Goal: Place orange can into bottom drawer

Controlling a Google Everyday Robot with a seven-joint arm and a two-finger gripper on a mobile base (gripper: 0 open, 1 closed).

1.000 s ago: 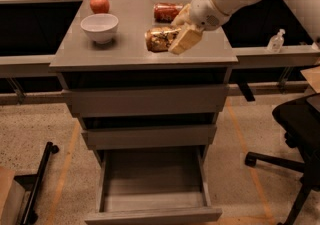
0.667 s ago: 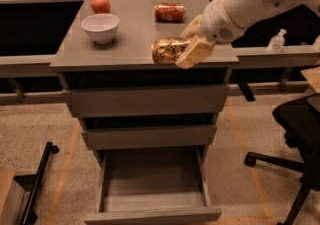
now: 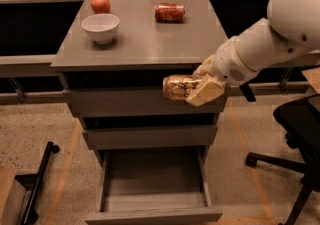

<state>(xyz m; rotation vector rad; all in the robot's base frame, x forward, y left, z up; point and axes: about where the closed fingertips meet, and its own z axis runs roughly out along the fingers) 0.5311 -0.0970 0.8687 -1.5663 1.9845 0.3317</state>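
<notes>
Now, in the camera view, the end effector point(image 3: 200, 89) hangs just off the front edge of the counter point(image 3: 140, 44), toward its right side and level with the top drawer front. Its pale fingers point(image 3: 207, 93) are clamped on the orange can point(image 3: 177, 87), which lies sideways in the air. Below the counter, the bottom drawer point(image 3: 152, 215), lowest of 3, stands pulled out. On the counter, a white bowl point(image 3: 100, 27) sits front left, an apple point(image 3: 100, 4) just behind it, and 1 red can point(image 3: 169, 12) lies on its side at the back right.
</notes>
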